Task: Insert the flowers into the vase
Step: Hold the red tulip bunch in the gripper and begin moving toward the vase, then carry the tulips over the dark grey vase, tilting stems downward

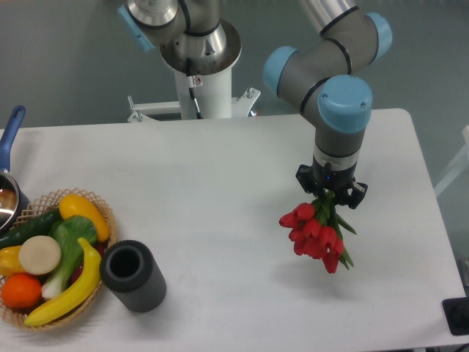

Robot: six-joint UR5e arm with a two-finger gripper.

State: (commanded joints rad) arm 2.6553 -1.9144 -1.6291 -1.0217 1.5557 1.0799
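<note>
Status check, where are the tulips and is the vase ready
Tool shut on the flowers, held above the table's right side. Vase upright, hole empty, beside the basket. Open table between them.

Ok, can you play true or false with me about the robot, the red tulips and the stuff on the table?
1. The gripper is holding the red tulips above the table. True.
2. The tulips are already inside the dark grey vase. False: the vase's hole shows nothing in it, and the tulips are far off to its right.
3. The vase stands right beside the wicker basket. True.
4. The yellow banana lies on the bare table. False: it is in the basket.
5. The tulip buds point down toward the table. True.
</note>
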